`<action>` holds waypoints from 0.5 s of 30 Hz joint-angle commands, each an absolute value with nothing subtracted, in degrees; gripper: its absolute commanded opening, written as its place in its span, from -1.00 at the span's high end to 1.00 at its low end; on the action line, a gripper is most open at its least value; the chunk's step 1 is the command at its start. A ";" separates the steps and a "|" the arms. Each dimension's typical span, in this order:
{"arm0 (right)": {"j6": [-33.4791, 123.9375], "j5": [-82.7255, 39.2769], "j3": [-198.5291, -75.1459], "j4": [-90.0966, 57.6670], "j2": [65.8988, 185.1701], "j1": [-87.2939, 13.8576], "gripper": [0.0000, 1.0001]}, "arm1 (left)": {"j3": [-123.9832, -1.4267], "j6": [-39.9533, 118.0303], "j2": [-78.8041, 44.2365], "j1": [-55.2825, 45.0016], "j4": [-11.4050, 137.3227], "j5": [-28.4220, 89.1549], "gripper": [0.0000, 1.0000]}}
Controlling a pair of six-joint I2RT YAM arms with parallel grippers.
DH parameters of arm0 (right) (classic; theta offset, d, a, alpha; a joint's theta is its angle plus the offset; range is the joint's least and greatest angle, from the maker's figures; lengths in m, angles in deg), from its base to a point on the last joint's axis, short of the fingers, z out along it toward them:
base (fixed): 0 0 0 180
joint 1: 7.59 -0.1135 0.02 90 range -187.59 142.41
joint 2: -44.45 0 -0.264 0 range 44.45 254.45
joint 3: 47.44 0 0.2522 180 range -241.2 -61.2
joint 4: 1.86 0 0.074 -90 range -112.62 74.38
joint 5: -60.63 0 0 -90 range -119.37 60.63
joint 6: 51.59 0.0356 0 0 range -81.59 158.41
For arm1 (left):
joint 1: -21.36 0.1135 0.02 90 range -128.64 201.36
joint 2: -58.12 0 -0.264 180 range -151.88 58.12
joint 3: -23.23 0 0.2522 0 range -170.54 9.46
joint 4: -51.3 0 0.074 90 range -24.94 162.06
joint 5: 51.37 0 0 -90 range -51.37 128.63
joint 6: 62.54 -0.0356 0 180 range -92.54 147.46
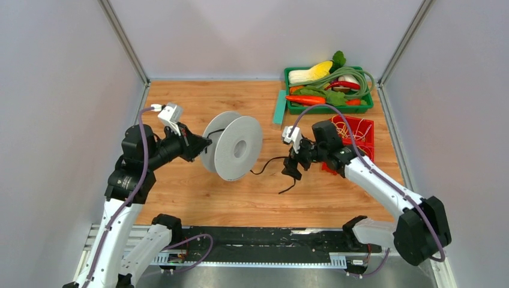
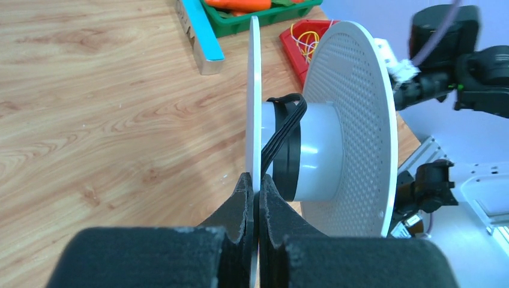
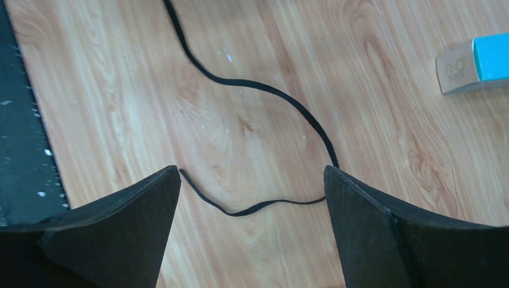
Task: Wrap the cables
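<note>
Several turns of the cable [image 2: 292,162] sit on the hub of the white spool [image 1: 237,147] at the centre of the top view, so you can judge the wrapping begun but not finished. A loose tail runs from the spool across the table [image 1: 198,192] toward the lower middle of that frame, and its free end lies flat on the wood.

Your left gripper [image 2: 257,186] is clenched on the rim of the spool's near flange and holds the spool upright on edge. Your right gripper [image 3: 252,180] is released, its jaws spread wide above the tail's end and touching nothing. What is left, by the look of it, is to pick up that tail and wind it on.

In the upper right, the green tray [image 1: 329,110] holds toy vegetables, a red pepper [image 1: 305,99] among them, and a green coiled hose [image 1: 354,81]. Just below it, the red basket [image 1: 369,122] holds a tangle of yellow strings [image 1: 348,132].
</note>
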State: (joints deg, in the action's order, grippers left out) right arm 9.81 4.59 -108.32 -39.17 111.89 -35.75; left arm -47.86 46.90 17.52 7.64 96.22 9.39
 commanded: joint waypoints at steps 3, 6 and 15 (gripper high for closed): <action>1.68 -3.61 -114.37 -46.02 120.03 -35.72 -0.77 | -53.47 51.89 18.04 8.09 94.33 9.71 1.00; -5.93 -0.47 -114.03 -51.80 119.69 -35.45 -0.75 | -53.20 52.33 17.69 8.26 94.94 10.06 1.00; -26.09 0.70 -110.16 -56.06 120.30 -39.49 -0.61 | -53.46 53.65 15.50 8.70 96.17 11.55 1.00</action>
State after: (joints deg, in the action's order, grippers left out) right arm -15.69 -0.20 -111.46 -55.04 120.33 -37.00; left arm -50.52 50.86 15.62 8.06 98.41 10.95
